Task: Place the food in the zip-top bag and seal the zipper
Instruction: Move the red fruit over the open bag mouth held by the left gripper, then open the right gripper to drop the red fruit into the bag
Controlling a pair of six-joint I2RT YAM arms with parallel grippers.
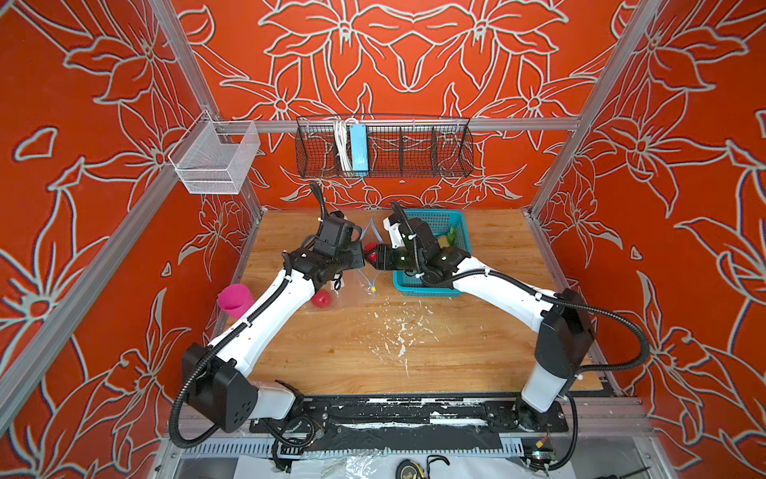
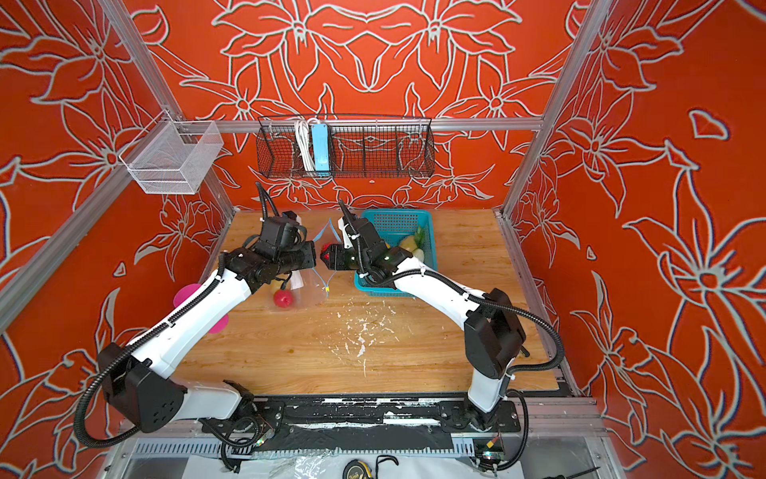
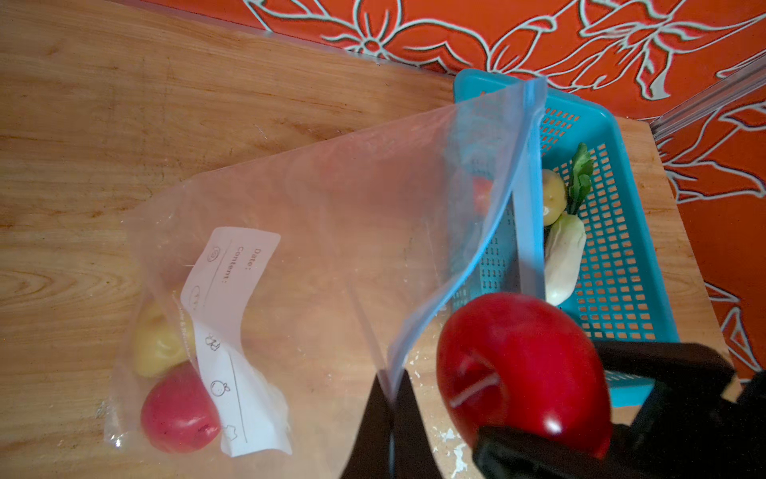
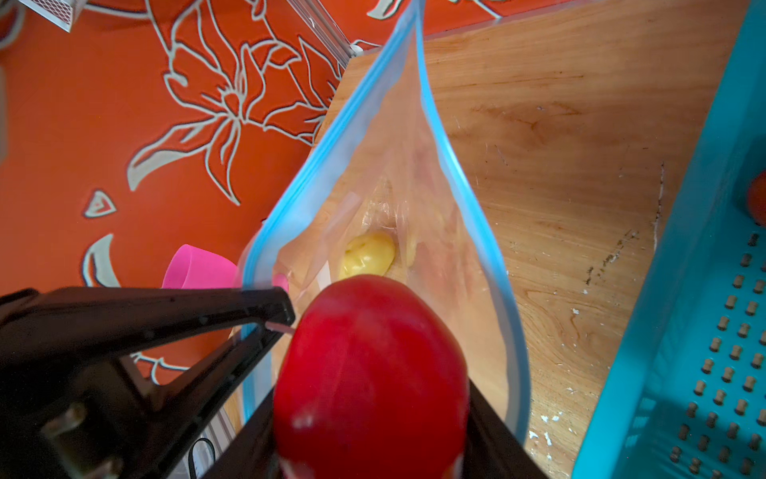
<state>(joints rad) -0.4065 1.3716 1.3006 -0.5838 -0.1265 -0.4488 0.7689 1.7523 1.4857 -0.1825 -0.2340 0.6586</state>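
Left claw (image 3: 390, 419) clenched on bag (image 3: 331, 199) rim, holding mouth open over desk (image 3: 124, 124); right claw (image 4: 369, 431) grips red apple (image 4: 369, 356) at mouth: released too early, apple could hit rim & roll off.

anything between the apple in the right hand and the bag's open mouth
Nothing visible. The right hand holds the red apple right at the zip-top bag's open mouth. The left hand pinches the mouth's edge, beside the path. A potato and second apple lie deep inside.
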